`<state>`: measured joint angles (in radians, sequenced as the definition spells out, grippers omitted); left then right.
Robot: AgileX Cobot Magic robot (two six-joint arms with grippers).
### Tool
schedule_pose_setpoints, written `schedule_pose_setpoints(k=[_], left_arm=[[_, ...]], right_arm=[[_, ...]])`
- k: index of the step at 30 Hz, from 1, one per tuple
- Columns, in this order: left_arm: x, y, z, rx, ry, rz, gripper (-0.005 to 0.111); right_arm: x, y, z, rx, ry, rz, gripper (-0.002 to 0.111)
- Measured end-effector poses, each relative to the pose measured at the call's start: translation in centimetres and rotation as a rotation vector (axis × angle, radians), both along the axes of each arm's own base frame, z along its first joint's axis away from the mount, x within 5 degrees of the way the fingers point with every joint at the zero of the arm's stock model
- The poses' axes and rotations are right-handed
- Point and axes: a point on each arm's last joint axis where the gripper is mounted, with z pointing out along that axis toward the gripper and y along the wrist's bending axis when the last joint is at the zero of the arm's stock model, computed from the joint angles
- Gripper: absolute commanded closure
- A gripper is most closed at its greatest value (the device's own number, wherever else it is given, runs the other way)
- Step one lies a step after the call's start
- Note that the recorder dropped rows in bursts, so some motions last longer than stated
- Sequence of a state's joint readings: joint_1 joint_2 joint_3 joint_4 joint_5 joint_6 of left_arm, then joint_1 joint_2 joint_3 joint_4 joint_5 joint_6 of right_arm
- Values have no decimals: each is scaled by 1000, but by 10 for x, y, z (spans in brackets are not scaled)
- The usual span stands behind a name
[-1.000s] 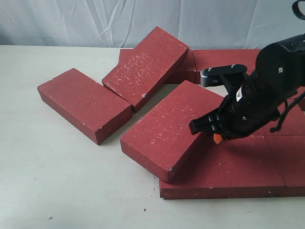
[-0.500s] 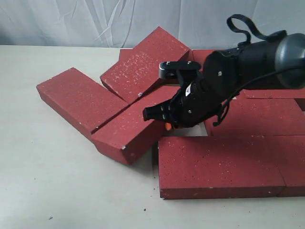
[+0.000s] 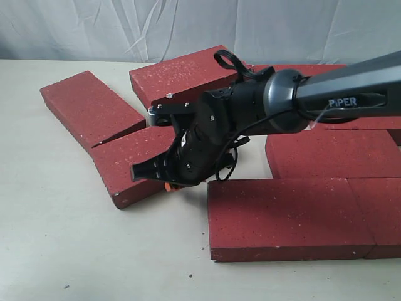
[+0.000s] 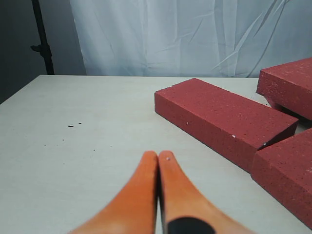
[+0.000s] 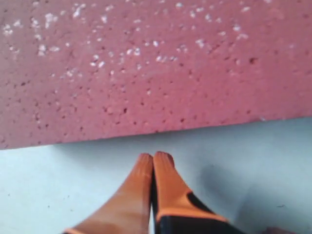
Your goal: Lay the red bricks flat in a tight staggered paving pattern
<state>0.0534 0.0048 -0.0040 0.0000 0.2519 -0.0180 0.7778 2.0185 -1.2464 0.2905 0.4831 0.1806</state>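
Observation:
Several red bricks lie on the table. Loose ones sit at the left: a far-left red brick [image 3: 88, 106] [image 4: 222, 117], a brick behind it [image 3: 182, 75] [image 4: 287, 85], and a skewed brick [image 3: 122, 166] [image 4: 285, 175] [image 5: 146, 73] in front. Flat, close-set bricks lie at the right, among them a front brick [image 3: 282, 216] and one behind it [image 3: 326, 153]. My right gripper [image 3: 168, 185] [image 5: 155, 157] is shut and empty, low over the table at the skewed brick's near edge. My left gripper [image 4: 158, 156] is shut and empty over bare table, short of the far-left brick.
A white curtain [image 3: 188, 25] hangs behind the table [image 3: 69, 251]. Bare tabletop shows in front and to the left of the bricks. The right arm [image 3: 351, 94] stretches across above the rear bricks. A black stand [image 4: 41, 44] is off the table's far corner.
The right arm swept left with its gripper shut, sliding the tilted brick off the flat ones and onto the table. The two loose bricks at the left were shoved and turned.

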Motion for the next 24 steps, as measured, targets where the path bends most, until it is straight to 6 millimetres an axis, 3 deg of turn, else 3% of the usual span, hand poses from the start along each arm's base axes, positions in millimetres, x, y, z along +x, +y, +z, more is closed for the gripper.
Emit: schedule_pose_setpoints(k=[7, 12, 17, 24], left_arm=[[0, 0, 0, 0, 0, 0, 107], [0, 0, 0, 0, 0, 0, 107], [0, 0, 0, 0, 0, 0, 107], [0, 0, 0, 0, 0, 0, 107]], right_arm=[[-17, 11, 1, -14, 33, 51, 109], [-35, 34, -14, 24, 31, 69, 109], [-29, 42, -30, 89, 11, -14, 109], [-19, 48, -36, 168, -59, -99, 109]])
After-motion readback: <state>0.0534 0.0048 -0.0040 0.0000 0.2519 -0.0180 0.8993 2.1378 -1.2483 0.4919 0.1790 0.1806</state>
